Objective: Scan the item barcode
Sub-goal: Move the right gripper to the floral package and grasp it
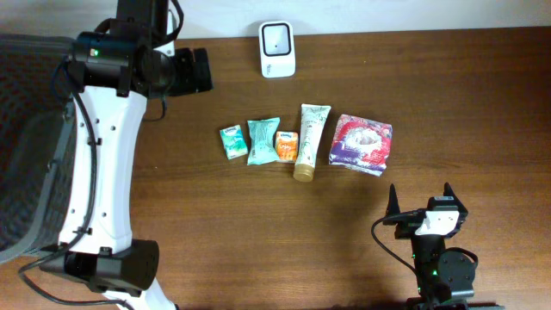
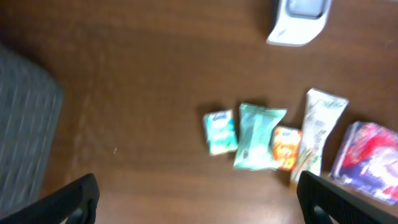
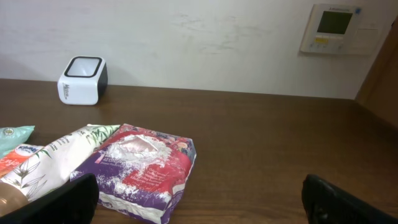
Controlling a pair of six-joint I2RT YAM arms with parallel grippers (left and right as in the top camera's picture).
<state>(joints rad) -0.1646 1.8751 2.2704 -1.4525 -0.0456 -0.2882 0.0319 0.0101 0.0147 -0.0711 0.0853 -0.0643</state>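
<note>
The white barcode scanner (image 1: 277,49) stands at the far edge of the wooden table (image 1: 482,86), against the wall. On the near side of the scanner, past a strip of bare wood, five items lie in a row. A small teal packet (image 1: 232,142) sits to the scanner's left. A mint-green pouch (image 1: 262,140) and an orange packet (image 1: 287,146) lie almost straight below the scanner and touch each other. A cream tube (image 1: 308,140) lies just to its right, its cap end pointing away from the scanner. A purple-and-red pack (image 1: 362,143) lies furthest right. The left gripper (image 1: 196,71) hovers left of the scanner, level with it, jaws spread wide and holding nothing. The right gripper (image 1: 420,200) sits well to the near right of the scanner, beyond the row, also spread wide and empty, with the purple-and-red pack closest to it. A grey mesh surface (image 1: 26,155) lies far left of the scanner, and a wall panel (image 3: 334,28) hangs to its right.
</note>
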